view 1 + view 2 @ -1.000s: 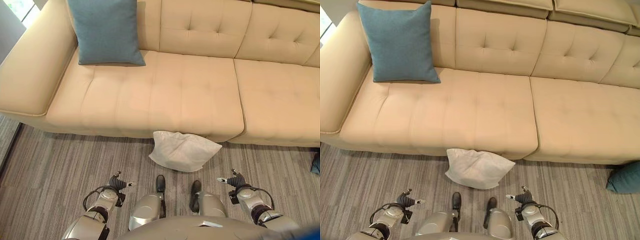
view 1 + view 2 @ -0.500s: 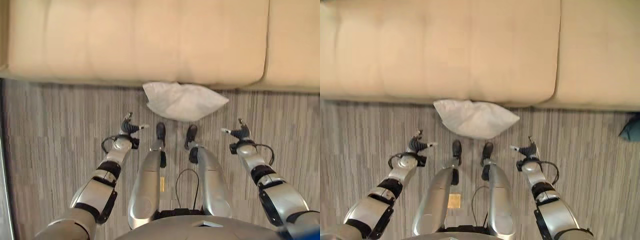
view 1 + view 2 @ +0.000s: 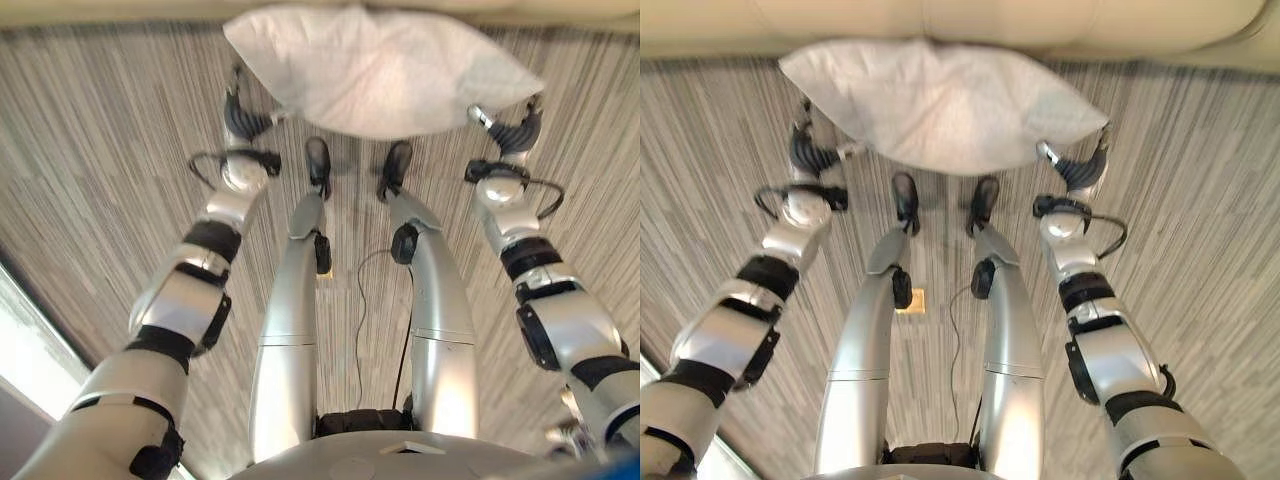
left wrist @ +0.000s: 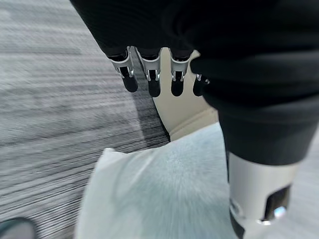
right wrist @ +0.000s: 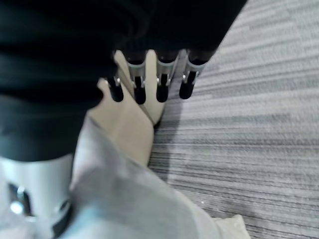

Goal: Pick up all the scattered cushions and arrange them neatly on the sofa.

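Observation:
A white cushion [image 3: 380, 70] lies on the grey carpet against the foot of the beige sofa [image 3: 740, 30]. My left hand [image 3: 240, 115] is at the cushion's left end and my right hand [image 3: 510, 130] is at its right end, one on each side. Both hands are open, with straight fingers [image 4: 149, 79] pointing toward the sofa base [image 4: 184, 109]. The thumbs reach in toward the cushion's edges. In the wrist views the cushion [image 4: 159, 194] [image 5: 129, 204] shows close beside each hand, and the right hand's fingers [image 5: 162, 82] stand above the carpet.
Striped grey carpet [image 3: 100, 150] spreads to both sides of the cushion. The sofa's front edge [image 3: 120, 10] runs right behind it, with the sofa base [image 5: 132, 119] close past the right hand.
The camera has tipped far down, so the sofa seat has left the picture. Both arms have stretched forward, bringing the hands from short of the cushion to its two ends.

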Tool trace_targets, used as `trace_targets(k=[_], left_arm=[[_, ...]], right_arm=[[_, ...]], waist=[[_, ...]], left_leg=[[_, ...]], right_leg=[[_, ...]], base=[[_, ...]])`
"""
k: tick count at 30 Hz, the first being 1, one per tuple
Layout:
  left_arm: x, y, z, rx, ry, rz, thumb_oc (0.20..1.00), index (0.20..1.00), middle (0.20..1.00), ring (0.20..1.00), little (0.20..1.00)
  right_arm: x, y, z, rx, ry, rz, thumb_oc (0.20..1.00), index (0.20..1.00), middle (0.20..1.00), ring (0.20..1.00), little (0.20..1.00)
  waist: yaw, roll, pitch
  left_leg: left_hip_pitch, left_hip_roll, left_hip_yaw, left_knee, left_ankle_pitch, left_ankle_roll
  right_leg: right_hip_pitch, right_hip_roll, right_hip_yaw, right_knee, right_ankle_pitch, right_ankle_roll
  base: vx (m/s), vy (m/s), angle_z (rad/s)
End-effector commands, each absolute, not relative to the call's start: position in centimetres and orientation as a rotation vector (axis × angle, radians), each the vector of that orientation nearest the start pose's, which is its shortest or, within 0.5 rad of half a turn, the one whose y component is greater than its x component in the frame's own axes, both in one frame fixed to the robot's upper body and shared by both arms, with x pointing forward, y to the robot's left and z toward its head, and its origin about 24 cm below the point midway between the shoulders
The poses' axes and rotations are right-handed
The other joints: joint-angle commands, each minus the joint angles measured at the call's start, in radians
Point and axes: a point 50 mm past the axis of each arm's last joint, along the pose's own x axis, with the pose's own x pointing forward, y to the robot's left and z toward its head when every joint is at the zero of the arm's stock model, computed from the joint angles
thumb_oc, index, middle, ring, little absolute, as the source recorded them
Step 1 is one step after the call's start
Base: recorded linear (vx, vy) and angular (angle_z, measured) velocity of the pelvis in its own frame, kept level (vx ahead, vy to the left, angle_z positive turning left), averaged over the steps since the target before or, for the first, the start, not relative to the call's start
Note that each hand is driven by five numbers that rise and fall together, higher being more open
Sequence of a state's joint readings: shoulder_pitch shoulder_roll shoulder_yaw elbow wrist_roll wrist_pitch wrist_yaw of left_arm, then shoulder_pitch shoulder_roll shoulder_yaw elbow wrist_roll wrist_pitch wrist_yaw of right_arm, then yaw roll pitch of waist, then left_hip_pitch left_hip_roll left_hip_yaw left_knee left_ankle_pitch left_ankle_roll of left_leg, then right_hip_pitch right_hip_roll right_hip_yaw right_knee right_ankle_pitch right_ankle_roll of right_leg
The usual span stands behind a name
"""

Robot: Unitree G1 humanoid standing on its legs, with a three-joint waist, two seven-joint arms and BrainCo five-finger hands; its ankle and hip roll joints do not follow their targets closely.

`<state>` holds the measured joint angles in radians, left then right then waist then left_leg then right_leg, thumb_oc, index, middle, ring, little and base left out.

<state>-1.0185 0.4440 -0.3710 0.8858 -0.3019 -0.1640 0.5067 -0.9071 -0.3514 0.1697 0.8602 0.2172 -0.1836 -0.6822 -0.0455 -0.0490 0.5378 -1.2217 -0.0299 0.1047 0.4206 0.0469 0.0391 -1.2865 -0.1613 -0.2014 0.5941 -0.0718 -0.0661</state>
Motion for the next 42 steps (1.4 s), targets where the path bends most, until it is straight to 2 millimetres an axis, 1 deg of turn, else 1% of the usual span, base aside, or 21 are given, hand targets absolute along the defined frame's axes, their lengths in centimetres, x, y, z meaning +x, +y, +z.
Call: trace_targets(k=[1,4,5,8,10,14,15,16,17,18,19,21,25,26,32,33,35,36,37,39,42], left_arm=[[38.7,20.2,13.5,0.294,-0.192,0.399,1.000,1.000,1.000,1.000,1.000],[39.4,19.2,15.5,0.285,-0.246,0.375,1.000,1.000,1.000,1.000,1.000],[39.7,18.7,16.8,0.277,-0.285,0.363,1.000,1.000,1.000,1.000,1.000],[40.2,17.8,19.1,0.254,-0.346,0.332,1.000,1.000,1.000,1.000,1.000],[40.6,15.8,21.7,0.205,-0.410,0.263,1.000,1.000,1.000,1.000,1.000],[40.9,12.7,24.8,0.160,-0.478,0.153,1.000,1.000,1.000,1.000,1.000],[40.6,11.2,26.7,0.129,-0.532,0.099,1.000,1.000,1.000,1.000,1.000],[40.5,10.9,27.1,0.107,-0.550,0.086,0.856,0.856,0.856,0.856,0.856],[40.3,10.5,27.6,0.089,-0.568,0.072,0.529,0.529,0.529,0.529,0.529],[40.0,10.1,28.2,0.048,-0.594,0.054,0.200,0.200,0.200,0.200,0.200],[39.7,9.9,28.4,0.002,-0.611,0.038,0.200,0.200,0.200,0.200,0.200],[39.4,10.1,28.4,-0.014,-0.625,0.032,0.200,0.200,0.200,0.200,0.200],[38.5,10.8,27.1,-0.104,-0.633,0.023,0.200,0.200,0.200,0.200,0.200],[38.0,11.0,26.3,-0.147,-0.637,0.012,0.200,0.200,0.200,0.200,0.200],[36.3,11.3,22.3,-0.181,-0.597,-0.005,0.200,0.200,0.200,0.200,0.200],[35.6,11.5,20.9,-0.192,-0.581,-0.006,0.200,0.200,0.200,0.200,0.200],[34.8,11.3,19.2,-0.236,-0.546,-0.015,0.200,0.200,0.200,0.200,0.200],[33.5,11.3,16.5,-0.240,-0.491,-0.033,0.200,0.200,0.200,0.200,0.200],[33.5,11.3,16.4,-0.240,-0.489,-0.033,0.200,0.200,0.200,0.200,0.200],[32.7,11.5,14.6,-0.217,-0.447,-0.044,0.200,0.200,0.200,0.200,0.200],[30.5,12.2,11.5,-0.150,-0.375,-0.085,0.200,0.200,0.200,0.200,0.200]], right_arm=[[37.0,-20.8,10.8,-0.193,-0.169,-0.602,1.000,1.000,1.000,1.000,1.000],[37.6,-19.9,12.3,-0.180,-0.216,-0.572,1.000,1.000,1.000,1.000,1.000],[38.0,-19.4,13.3,-0.167,-0.240,-0.546,1.000,1.000,1.000,1.000,1.000],[38.7,-18.0,14.9,-0.103,-0.285,-0.466,1.000,1.000,1.000,1.000,1.000],[39.3,-15.8,17.0,0.026,-0.329,-0.324,1.000,1.000,1.000,1.000,1.000],[40.3,-12.8,20.1,0.073,-0.377,-0.183,1.000,1.000,1.000,1.000,1.000],[40.4,-11.1,21.9,0.087,-0.422,-0.117,0.890,0.890,0.890,0.890,0.890],[40.3,-10.5,22.3,0.084,-0.434,-0.097,0.580,0.580,0.580,0.580,0.580],[40.2,-9.9,23.0,0.083,-0.459,-0.073,0.200,0.200,0.200,0.200,0.200],[39.9,-9.3,24.1,0.080,-0.502,-0.043,0.200,0.200,0.200,0.200,0.200],[39.6,-9.1,24.8,0.076,-0.545,-0.028,0.200,0.200,0.200,0.200,0.200],[39.3,-9.4,25.0,0.065,-0.569,-0.032,0.200,0.200,0.200,0.200,0.200],[38.6,-11.0,24.3,0.080,-0.593,-0.057,0.200,0.200,0.200,0.200,0.200],[38.4,-11.8,23.8,0.083,-0.597,-0.075,0.200,0.200,0.200,0.200,0.200],[36.7,-13.3,20.3,0.074,-0.570,-0.092,0.200,0.200,0.200,0.200,0.200],[36.0,-13.6,19.1,0.069,-0.557,-0.095,0.200,0.200,0.200,0.200,0.200],[35.1,-13.8,17.7,0.062,-0.544,-0.093,0.200,0.200,0.200,0.200,0.200],[33.4,-13.9,15.2,0.041,-0.510,-0.084,0.200,0.200,0.200,0.200,0.200],[33.3,-13.9,15.1,0.041,-0.509,-0.085,0.200,0.200,0.200,0.200,0.200],[32.3,-14.2,13.9,0.015,-0.490,-0.088,0.200,0.200,0.200,0.200,0.200],[30.0,-15.4,11.4,-0.076,-0.441,-0.089,0.200,0.200,0.200,0.200,0.200]], waist=[[-0.014,0.024,-0.214],[-0.017,0.028,-0.223],[-0.017,0.028,-0.227],[-0.019,0.028,-0.228],[-0.019,0.028,-0.235],[-0.012,0.034,-0.243],[-0.009,0.038,-0.251],[-0.007,0.038,-0.253],[-0.007,0.039,-0.259],[-0.005,0.040,-0.272],[-0.005,0.039,-0.286],[-0.006,0.040,-0.298],[-0.004,0.040,-0.328],[-0.001,0.041,-0.334],[0.002,0.041,-0.328],[0.003,0.039,-0.321],[0.004,0.036,-0.323],[0.003,0.029,-0.332],[0.004,0.029,-0.328],[0.003,0.022,-0.337],[0.000,0.018,-0.365]], left_leg=[[-0.037,0.025,-0.102,0.056,-0.129,-0.067],[-0.084,0.022,-0.100,0.070,-0.130,-0.063],[-0.105,0.021,-0.104,0.077,-0.130,-0.061],[-0.139,0.019,-0.107,0.087,-0.129,-0.059],[-0.164,0.022,-0.113,0.089,-0.124,-0.060],[-0.187,0.024,-0.114,0.088,-0.118,-0.061],[-0.201,0.026,-0.118,0.087,-0.113,-0.063],[-0.203,0.026,-0.119,0.085,-0.112,-0.063],[-0.206,0.026,-0.119,0.085,-0.110,-0.063],[-0.207,0.027,-0.121,0.084,-0.109,-0.063],[-0.200,0.027,-0.123,0.078,-0.106,-0.064],[-0.194,0.025,-0.121,0.073,-0.104,-0.065],[-0.131,0.026,-0.122,0.025,-0.094,-0.073],[-0.093,0.026,-0.128,-0.006,-0.086,-0.079],[0.113,0.027,-0.136,-0.108,-0.067,-0.100],[0.188,0.020,-0.131,-0.146,-0.031,-0.101],[0.286,0.013,-0.132,-0.185,-0.026,-0.107],[0.449,0.013,-0.132,-0.241,-0.026,-0.113],[0.458,0.014,-0.133,-0.245,-0.025,-0.113],[0.549,0.018,-0.130,-0.268,-0.027,-0.116],[0.771,0.032,-0.109,-0.332,-0.029,-0.124]], right_leg=[[0.037,-0.037,0.089,-0.164,0.109,0.188],[-0.011,-0.040,0.098,-0.149,0.105,0.192],[-0.029,-0.040,0.100,-0.143,0.105,0.192],[-0.061,-0.039,0.104,-0.130,0.105,0.195],[-0.089,-0.039,0.105,-0.122,0.104,0.197],[-0.115,-0.037,0.102,-0.118,0.108,0.201],[-0.129,-0.033,0.101,-0.119,0.110,0.203],[-0.133,-0.031,0.100,-0.118,0.110,0.204],[-0.137,-0.029,0.099,-0.116,0.110,0.203],[-0.141,-0.025,0.097,-0.111,0.108,0.203],[-0.136,-0.021,0.096,-0.111,0.107,0.201],[-0.129,-0.017,0.093,-0.111,0.105,0.200],[-0.081,-0.010,0.081,-0.129,0.101,0.201],[-0.049,-0.006,0.074,-0.139,0.099,0.201],[0.145,-0.008,0.046,-0.200,0.102,0.198],[0.211,-0.014,0.031,-0.238,0.133,0.187],[0.301,-0.013,0.016,-0.281,0.137,0.185],[0.466,-0.002,-0.006,-0.355,0.140,0.185],[0.475,-0.001,-0.007,-0.359,0.141,0.185],[0.575,0.006,-0.016,-0.399,0.138,0.185],[0.830,0.029,-0.028,-0.505,0.129,0.182]], base=[[0.04,0.030,-0.02],[0.03,0.019,0.00],[0.00,0.000,0.00],[0.00,0.000,0.00],[0.04,-0.025,0.00],[0.01,-0.013,0.01],[0.00,0.000,0.00],[0.00,0.000,0.00],[0.02,-0.041,0.01],[0.01,-0.061,0.01],[0.00,-0.069,0.01],[0.00,-0.038,-0.01],[-0.01,-0.030,0.01],[-0.03,-0.062,0.01],[-0.05,-0.052,0.06],[-0.11,-0.088,0.07],[-0.06,-0.093,0.02],[0.00,-0.073,0.01],[0.02,-0.093,0.00],[0.05,-0.071,-0.03],[0.14,-0.090,-0.05]])
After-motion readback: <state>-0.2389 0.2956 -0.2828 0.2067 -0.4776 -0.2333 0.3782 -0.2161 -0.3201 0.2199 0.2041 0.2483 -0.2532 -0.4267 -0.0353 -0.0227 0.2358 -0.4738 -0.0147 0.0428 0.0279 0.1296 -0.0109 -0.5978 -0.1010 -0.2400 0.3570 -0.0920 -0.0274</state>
